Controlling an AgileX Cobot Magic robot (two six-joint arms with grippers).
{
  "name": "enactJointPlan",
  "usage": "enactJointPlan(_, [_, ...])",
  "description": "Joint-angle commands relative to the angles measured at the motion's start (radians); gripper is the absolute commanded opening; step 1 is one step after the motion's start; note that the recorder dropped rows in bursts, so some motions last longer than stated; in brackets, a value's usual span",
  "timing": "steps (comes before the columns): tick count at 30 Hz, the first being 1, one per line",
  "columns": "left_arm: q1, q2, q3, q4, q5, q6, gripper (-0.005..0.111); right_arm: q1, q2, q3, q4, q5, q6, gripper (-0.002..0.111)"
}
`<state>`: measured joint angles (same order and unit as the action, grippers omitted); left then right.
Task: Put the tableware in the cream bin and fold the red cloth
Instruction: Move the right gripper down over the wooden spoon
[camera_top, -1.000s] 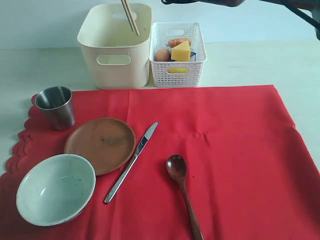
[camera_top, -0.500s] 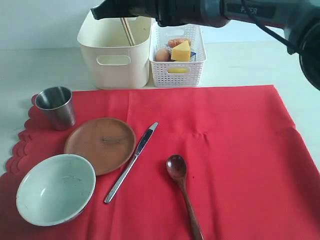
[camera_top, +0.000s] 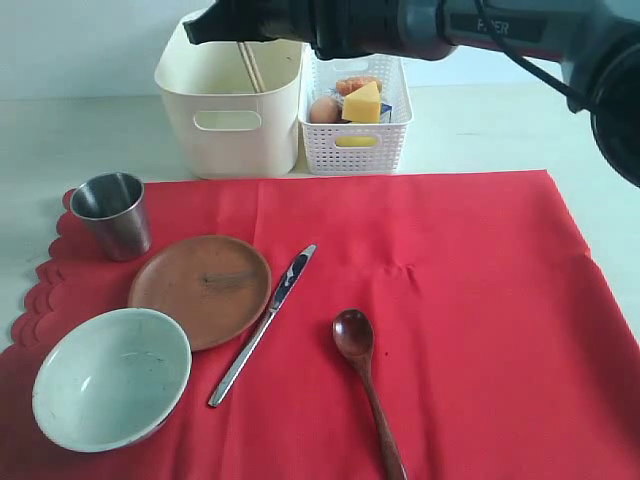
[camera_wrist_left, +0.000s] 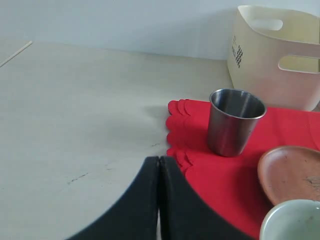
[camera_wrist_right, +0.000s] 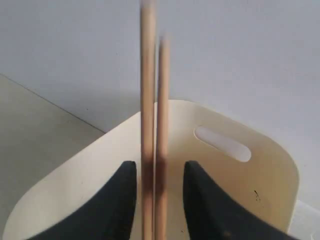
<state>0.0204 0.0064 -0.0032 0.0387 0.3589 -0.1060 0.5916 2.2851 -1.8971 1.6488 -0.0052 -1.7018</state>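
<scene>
A pale desk (camera_top: 90, 130) against a plain light wall carries the red cloth (camera_top: 470, 300), spread flat with its scalloped edge on the left of the exterior view. Just behind the cloth stand the cream bin (camera_top: 228, 120) and, touching its right side, a white lattice basket (camera_top: 355, 150) holding an egg (camera_top: 323, 109) and a cheese wedge (camera_top: 362, 102). The right arm reaches across above the bin, and the wooden chopsticks (camera_top: 247, 68) hang nearly upright inside the bin's mouth. In the wrist view they run between the fingers of the right pincer (camera_wrist_right: 159, 167), which stand apart, with a gap showing beside the sticks (the sticks look blurred). The left pincer (camera_wrist_left: 159, 162) has its fingers pressed together, holding nothing, well above the bare desk near the cloth's scalloped edge. On the cloth's left part sit the steel cup (camera_top: 112, 212), upright, the round brown plate (camera_top: 200, 290) near it, and the pale bowl (camera_top: 110, 378) at the front, its rim touching or overlapping the plate's. The metal knife (camera_top: 262, 338) lies slanted just beside the plate, and the dark wooden spoon (camera_top: 365, 385) lies apart, toward the cloth's middle.
</scene>
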Motion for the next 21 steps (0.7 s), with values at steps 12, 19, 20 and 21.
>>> enactJointPlan(12, [0.0, -0.006, 0.003, 0.003, -0.007, -0.003, 0.0, 0.024, -0.169, 0.144, -0.001, -0.012, 0.073, 0.042])
enactJointPlan(19, [0.0, -0.006, 0.003, 0.003, -0.007, -0.003, 0.0, 0.025, -0.359, 0.373, -0.001, -0.012, 0.071, 0.042])
enactJointPlan(20, [0.0, -0.006, 0.003, 0.003, -0.007, -0.003, 0.0, 0.025, -0.401, 0.421, -0.003, -0.012, 0.069, 0.042])
enactJointPlan(21, [0.0, -0.006, 0.003, 0.003, -0.007, -0.003, 0.0, 0.025, -0.437, 0.462, -0.003, -0.012, 0.058, 0.042])
